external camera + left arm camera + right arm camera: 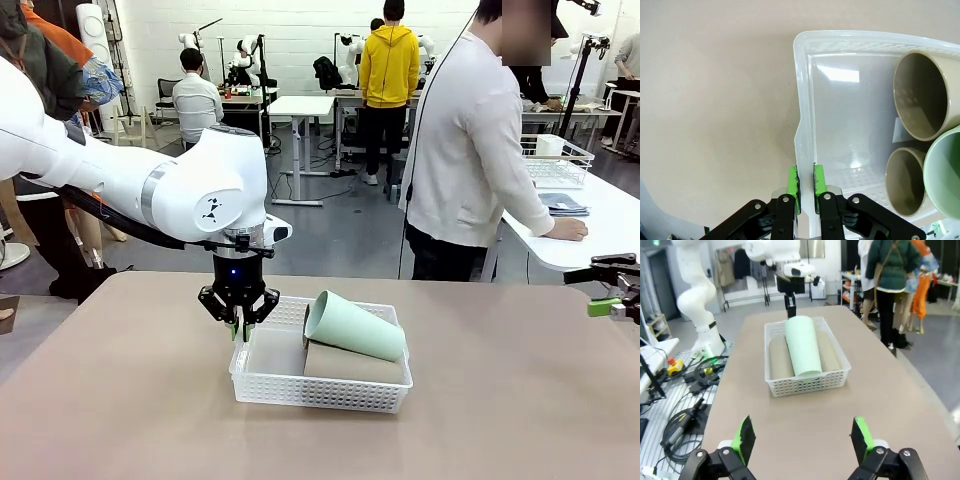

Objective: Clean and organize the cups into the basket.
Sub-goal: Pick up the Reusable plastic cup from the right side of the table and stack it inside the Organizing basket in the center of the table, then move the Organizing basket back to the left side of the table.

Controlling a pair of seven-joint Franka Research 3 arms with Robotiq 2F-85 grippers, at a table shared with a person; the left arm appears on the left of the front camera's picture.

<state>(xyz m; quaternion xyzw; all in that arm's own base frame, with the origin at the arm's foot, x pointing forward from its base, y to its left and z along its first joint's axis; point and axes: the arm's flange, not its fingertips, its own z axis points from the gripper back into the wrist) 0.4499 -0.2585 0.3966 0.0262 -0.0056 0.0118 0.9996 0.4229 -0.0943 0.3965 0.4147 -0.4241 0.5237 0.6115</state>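
Clamping the basket's left short rim, left end effector with pads closed on the thin white wall, one pad inside and one outside in its own wrist view. Sitting directly below that end effector, so no gap to close on this side; basket resting near the middle of the tabletop, long axis running left to right across the front view. Lying inside, cups on their sides, long axes parallel to the basket's length, open mouths turned toward the left end effector. Counted: two brown cups side by side on the basket floor, one farther from the pads and one nearer, plus one mint-green cup stacked on top of them and tilted, mouth raised toward the left. Three cups in all, one basket, none seen loose on the tabletop. Far to the right, at the tabletop's edge, right end effector held well apart from the basket, jaws spread wide and empty in its own wrist view, looking down the basket's long axis at the closed bottoms of the cups. Judged nearer and already engaged: left arm, so any shift of the basket likely turns on that grip.
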